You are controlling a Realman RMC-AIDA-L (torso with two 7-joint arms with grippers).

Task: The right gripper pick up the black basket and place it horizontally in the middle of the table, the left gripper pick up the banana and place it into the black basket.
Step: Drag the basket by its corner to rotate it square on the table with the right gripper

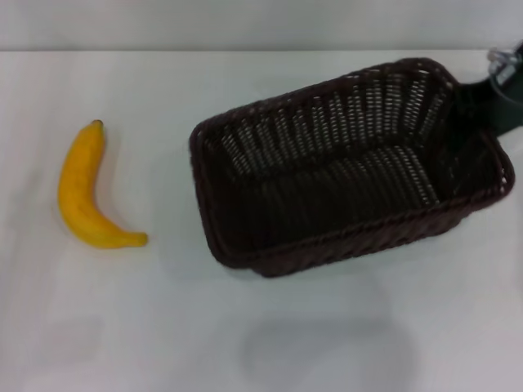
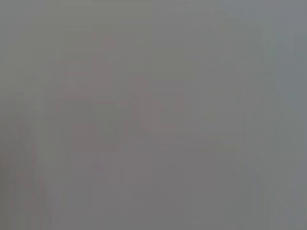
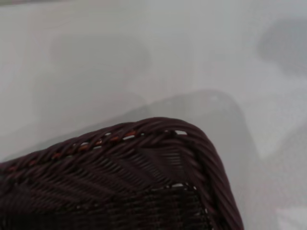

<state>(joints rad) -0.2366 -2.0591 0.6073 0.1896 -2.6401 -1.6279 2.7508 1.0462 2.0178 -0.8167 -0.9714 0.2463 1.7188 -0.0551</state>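
Note:
The black basket (image 1: 351, 163) stands askew on the middle and right of the white table (image 1: 163, 327), and its shadow lies right beside it on the tabletop. My right gripper (image 1: 487, 100) is at the basket's far right corner, shut on the rim. The right wrist view shows a braided corner of the basket (image 3: 144, 158) close up, with the table below it. The yellow banana (image 1: 82, 189) lies on the table at the left, stem tip pointing away from me. My left gripper is out of view, and the left wrist view shows only flat grey.
The table's far edge (image 1: 245, 51) meets a pale wall at the back. Bare tabletop lies between the banana and the basket, and along the front.

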